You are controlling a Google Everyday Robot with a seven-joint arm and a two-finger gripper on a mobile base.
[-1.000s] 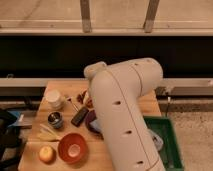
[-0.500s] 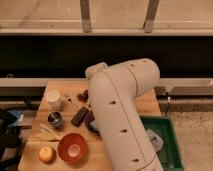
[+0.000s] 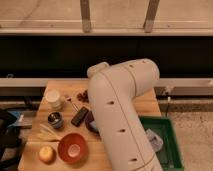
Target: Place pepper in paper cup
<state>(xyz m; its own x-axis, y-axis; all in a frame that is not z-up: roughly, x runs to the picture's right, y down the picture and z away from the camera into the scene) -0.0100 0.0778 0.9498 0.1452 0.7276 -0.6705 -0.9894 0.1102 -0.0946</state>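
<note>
The white paper cup [image 3: 52,98] stands upright near the back left of the wooden table [image 3: 145,106]. A small slender thing [image 3: 71,103] lies just right of the cup and may be the pepper; I cannot tell for sure. My big white arm [image 3: 122,107] rises from the bottom of the view and bends over the middle of the table. The gripper is out of sight behind the arm, with nothing of it showing.
Dark red berries [image 3: 83,95] lie behind a black oblong object [image 3: 79,116]. A dark metal cup [image 3: 55,120], an orange-red bowl [image 3: 71,147], a round fruit [image 3: 46,153] and a pale strip [image 3: 47,133] fill the left front. A dark bowl [image 3: 91,123] is half hidden by the arm. A green bin [image 3: 167,131] stands on the right.
</note>
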